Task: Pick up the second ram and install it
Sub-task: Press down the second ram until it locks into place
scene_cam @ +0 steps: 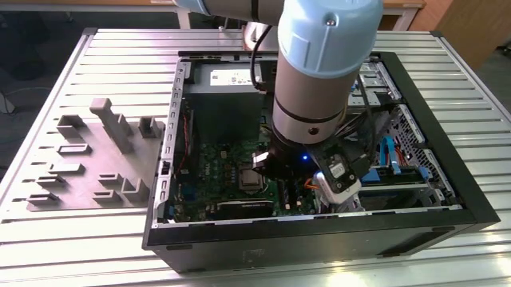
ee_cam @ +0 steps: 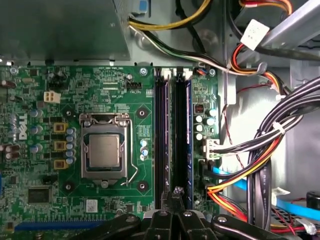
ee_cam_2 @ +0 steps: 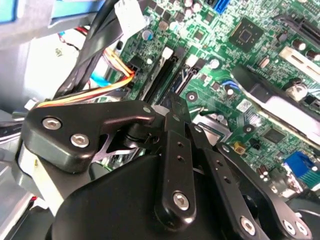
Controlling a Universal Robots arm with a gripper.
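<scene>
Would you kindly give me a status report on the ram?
Gripper low over motherboard. Blue ram sits in slot. Cables beside, clear.

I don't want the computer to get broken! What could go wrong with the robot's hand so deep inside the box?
1. The gripper hangs right over the long black memory slots. If it pushes down a bit crooked, it could hurt a slot or the green motherboard.
2. A bundle of wires runs close beside the slots, so the arm might snag one.
3. The processor socket sits nearby and could get bumped.
</scene>
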